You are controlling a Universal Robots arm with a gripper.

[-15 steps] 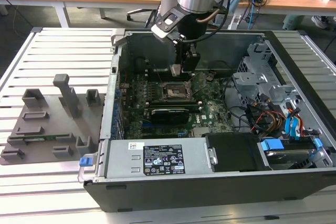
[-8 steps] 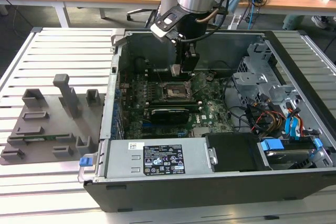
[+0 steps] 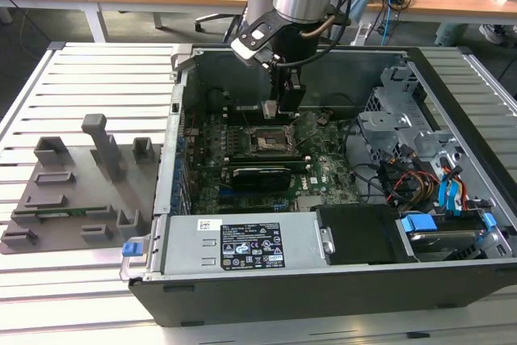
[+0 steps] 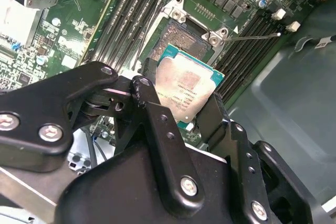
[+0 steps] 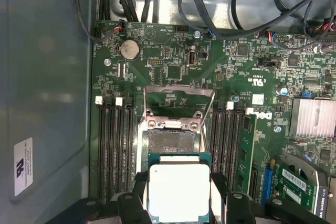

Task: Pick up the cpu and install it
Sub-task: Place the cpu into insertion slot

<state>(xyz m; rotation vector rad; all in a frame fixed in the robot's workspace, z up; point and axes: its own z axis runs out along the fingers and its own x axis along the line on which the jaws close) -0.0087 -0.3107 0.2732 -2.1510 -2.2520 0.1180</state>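
The cpu (image 4: 187, 91) is a flat square chip with a silver metal top and a teal-green rim. My gripper (image 4: 181, 106) is shut on it by two opposite edges, black fingers on either side. In the first wrist view the cpu (image 5: 179, 191) hangs just short of the open socket (image 5: 171, 141) on the green motherboard, whose metal load frame is flipped up. In the exterior view my gripper (image 3: 280, 112) hangs inside the open computer case, just above the socket (image 3: 268, 142).
Memory slots (image 5: 116, 150) flank the socket on both sides. Black cables (image 5: 226, 3) run along the case wall beyond the board. A grey plastic tray with upright blocks (image 3: 77, 187) lies outside the case at the exterior view's left. Drive bays and coloured cables (image 3: 428, 183) fill the case's right.
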